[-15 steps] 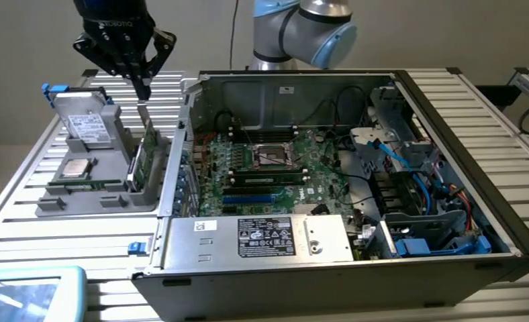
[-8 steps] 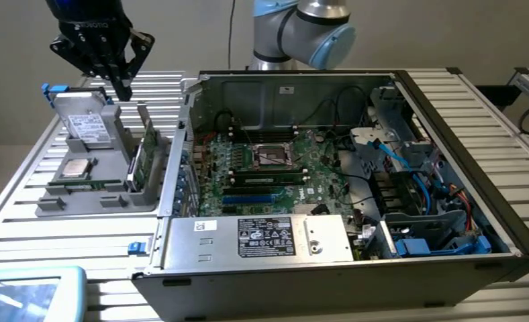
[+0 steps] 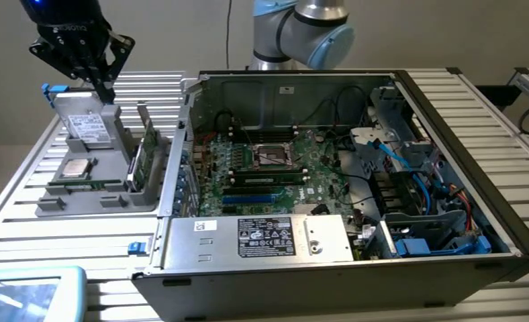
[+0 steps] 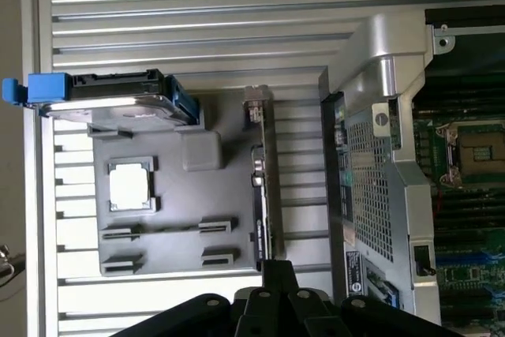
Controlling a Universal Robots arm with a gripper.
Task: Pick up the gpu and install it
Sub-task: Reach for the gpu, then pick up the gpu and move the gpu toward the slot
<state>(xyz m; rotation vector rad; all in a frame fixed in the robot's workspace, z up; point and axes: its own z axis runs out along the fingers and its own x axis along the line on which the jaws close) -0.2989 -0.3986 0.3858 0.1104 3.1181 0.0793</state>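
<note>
Exterior view: my black gripper (image 3: 104, 92) hangs above the parts tray, its fingers pressed together and holding nothing.

My fingers hover over the far end of the flat grey plastic tray (image 3: 85, 201), just above the silver hard drive with a white label (image 3: 85, 125), which leans upright there with blue tabs; the gpu (image 3: 146, 155), a flat green circuit-board card, stands on edge in a slot along the tray's side nearest the open black-and-silver computer case (image 3: 336, 285), untouched; in the wrist view my gripper (image 4: 278, 267) lines up with the thin edge of the gpu (image 4: 260, 187), between the tray (image 4: 181, 219) and the case wall (image 4: 371, 76); the hard drive (image 4: 110, 99) sits at the tray's far end.
</note>
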